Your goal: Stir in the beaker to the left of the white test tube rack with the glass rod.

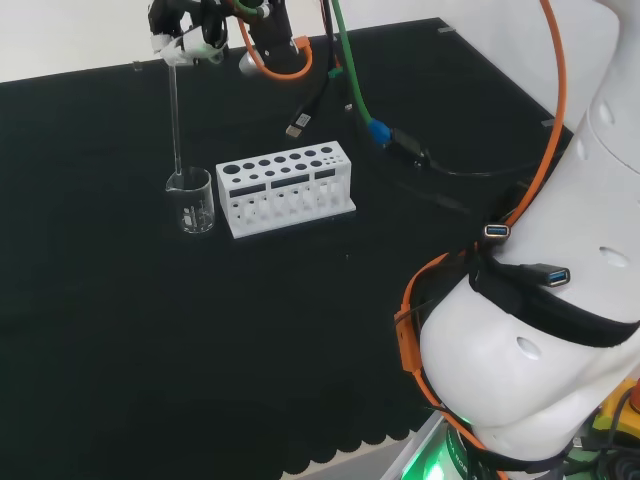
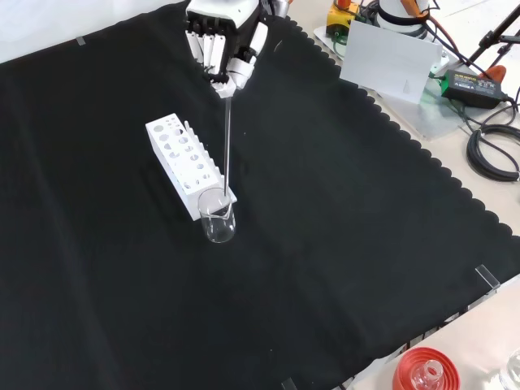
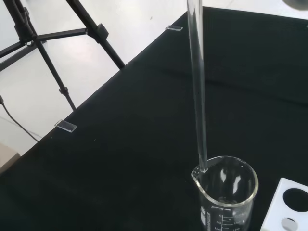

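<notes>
Head view: the hand (image 1: pixel 190 38), fingers pinched together on the top of the glass rod (image 1: pixel 175 115), holds it upright above the black cloth (image 1: pixel 120 330). The rod's lower end sits at the rim of the clear beaker (image 1: pixel 191 203), near its spout in the wrist view. The beaker stands just beside the white test tube rack (image 1: pixel 285 187), at its 9 o'clock.
</notes>
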